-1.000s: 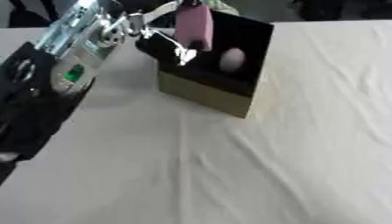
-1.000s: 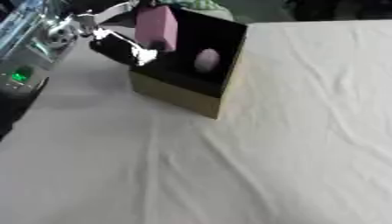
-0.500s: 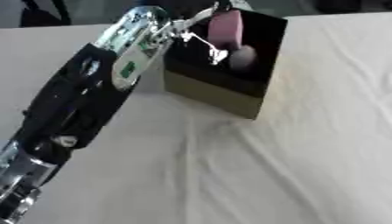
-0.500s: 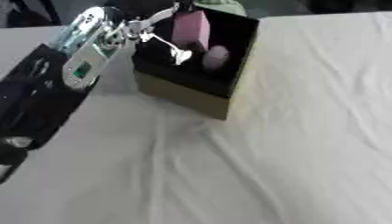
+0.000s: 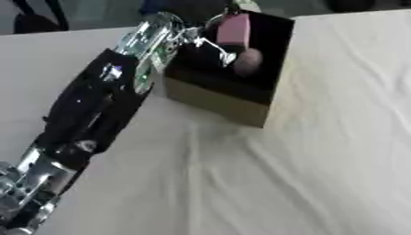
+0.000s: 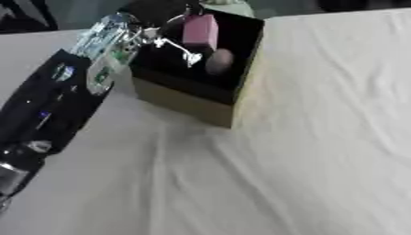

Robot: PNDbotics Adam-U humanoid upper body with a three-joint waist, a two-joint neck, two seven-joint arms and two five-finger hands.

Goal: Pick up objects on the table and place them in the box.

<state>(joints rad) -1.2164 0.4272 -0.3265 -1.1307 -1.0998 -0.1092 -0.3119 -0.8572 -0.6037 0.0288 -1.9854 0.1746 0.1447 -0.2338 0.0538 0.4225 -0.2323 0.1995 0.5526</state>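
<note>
— Fingers [image 5: 210,45] of the left hand [image 5: 205,39] were curled round the pink block [image 5: 234,30], weren't they?

— They looked so: thin pale fingers wrapped at its left side and lower edge, the block held upright over the open box [image 5: 227,103], up by the far wall. Whether it rested on the floor of the box or hung just above it, I could not tell.

— And what else was inside?

— One rounded pinkish thing [image 6: 219,61], just beside the block on its right (an egg shape, no more could be made out).

— So how should the letting go have been done?

— My judgement: lower the block until it met the bottom, to the left of the rounded thing, then spread the fingers sideways and lift the hand straight up, so the forearm [image 5: 104,101] lying across the near-left rim would not drag the box over the cloth-covered worktop [image 5: 321,160].

— The right hand?

— Nowhere to be seen.
</note>
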